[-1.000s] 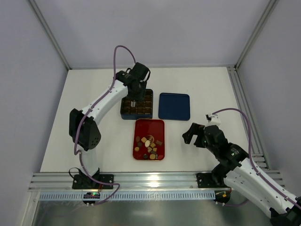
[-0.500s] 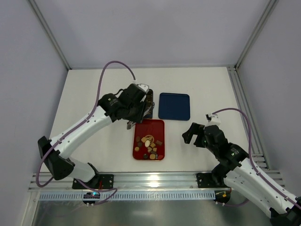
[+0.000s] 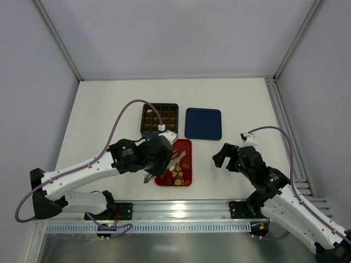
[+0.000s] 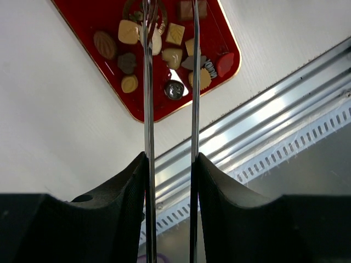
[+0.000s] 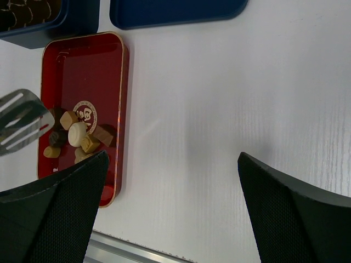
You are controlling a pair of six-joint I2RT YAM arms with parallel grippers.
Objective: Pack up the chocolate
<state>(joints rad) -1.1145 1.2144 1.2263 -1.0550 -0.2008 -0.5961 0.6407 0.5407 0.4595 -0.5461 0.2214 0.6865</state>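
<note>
The chocolate [image 3: 176, 171] is several small brown, tan and cream pieces heaped at the near end of a red tray [image 3: 184, 147]. My left gripper [image 3: 164, 159] hovers over that tray, shut on metal tongs [image 3: 176, 160]. In the left wrist view the tongs [image 4: 147, 98] run forward from my left gripper [image 4: 170, 159] as two thin parallel blades, their tips apart above the chocolate [image 4: 164, 49]. The dark gridded box [image 3: 160, 119] sits behind the tray. My right gripper [image 3: 225, 156] stands open over bare table, right of the tray; in its own view it [image 5: 173, 159] holds nothing.
A flat blue tray [image 3: 203, 123] lies right of the gridded box. A slotted metal rail [image 3: 175, 211] runs along the table's near edge. The right wrist view shows the red tray [image 5: 82, 71], the chocolate [image 5: 74, 134] and a slotted tong tip [image 5: 19, 120].
My left arm has swung from above the gridded box back toward me, carrying the tongs to the red tray. The right arm has not moved.
</note>
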